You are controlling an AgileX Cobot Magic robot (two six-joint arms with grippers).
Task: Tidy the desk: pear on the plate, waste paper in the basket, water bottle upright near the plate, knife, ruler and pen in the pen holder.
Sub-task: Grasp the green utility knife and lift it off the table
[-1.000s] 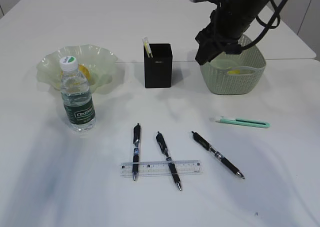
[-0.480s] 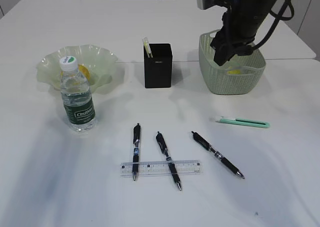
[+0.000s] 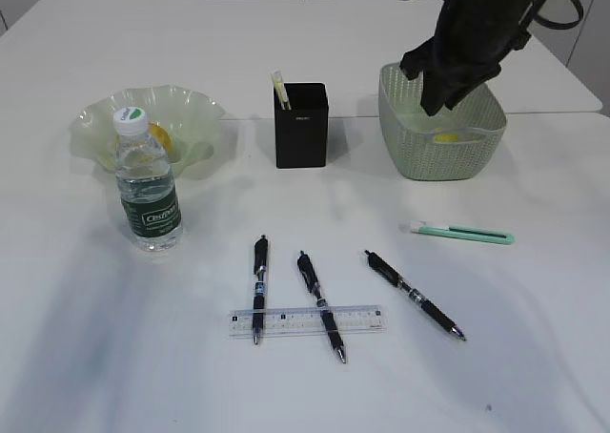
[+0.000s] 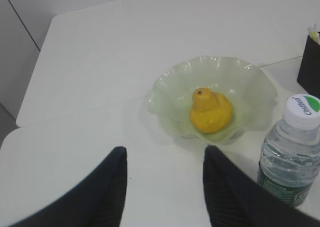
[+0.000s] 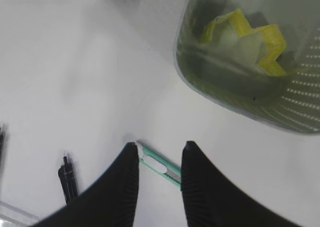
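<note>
R arm (image 3: 467, 42) is hanging over basket (image 3: 419, 152) at desk's (image 3: 534, 376) far-right side, yellow scrap lying inside. Pen holder (image 3: 301, 133) is standing mid-desk w/ sth pale sticking out. Pear (image 3: 162, 139) is sitting in plate (image 3: 195, 118) twd left edge, water bottle (image 3: 147, 185) upright just in front. Three pens are lying nr front edge, ruler (image 3: 357, 319) crossing two. Green knife (image 3: 462, 232) is lying in front of basket.

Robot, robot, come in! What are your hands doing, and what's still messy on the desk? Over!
Both grippers open, empty; right gripper up by the basket. Pear on plate, water bottle upright. Knife, ruler, three pens still loose.
</note>
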